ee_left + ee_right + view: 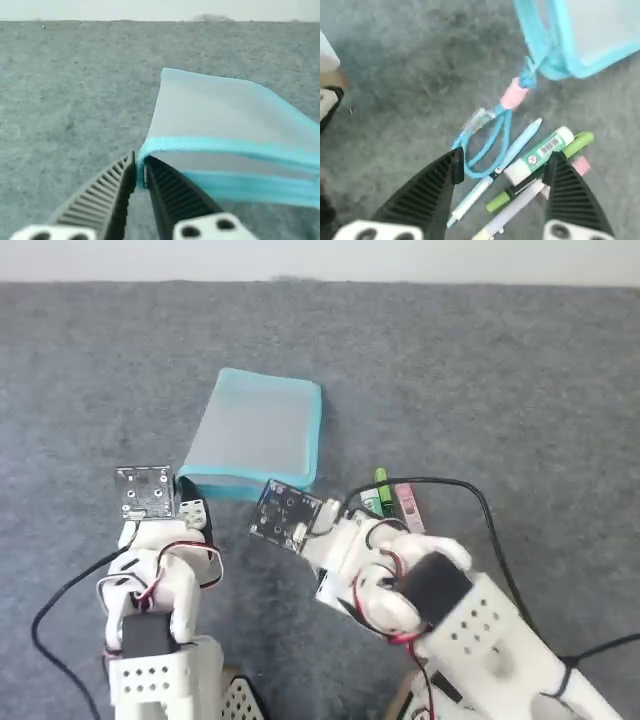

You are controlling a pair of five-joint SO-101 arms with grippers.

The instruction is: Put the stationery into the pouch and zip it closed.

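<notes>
Although the glue stick point(538, 154) wears a white label with a barcode, its print is too small to read. Grey, felt-like cloth point(520, 370) covers the table, nubbly and matt, and a pale wall point(320, 258) runs behind its far edge. Around the table's middle lies the pouch point(258, 430), a flat rectangle of frosted, see-through plastic bound in turquoise tape, its zip side facing the near edge. The left gripper point(140, 172) has its ribbed black jaws closed, seemingly pinching the pouch's near left corner. Off the near right corner, a turquoise cord point(503, 112) with a pink bead point(512, 95) trails from the zip. Just beside it lies the stationery point(517, 173) in a loose bundle: glue stick, pale blue pen point(522, 141), green marker point(580, 141), lilac pen point(512, 210). The right gripper point(506, 161) hangs above them, jaws spread wide, holding nothing.
</notes>
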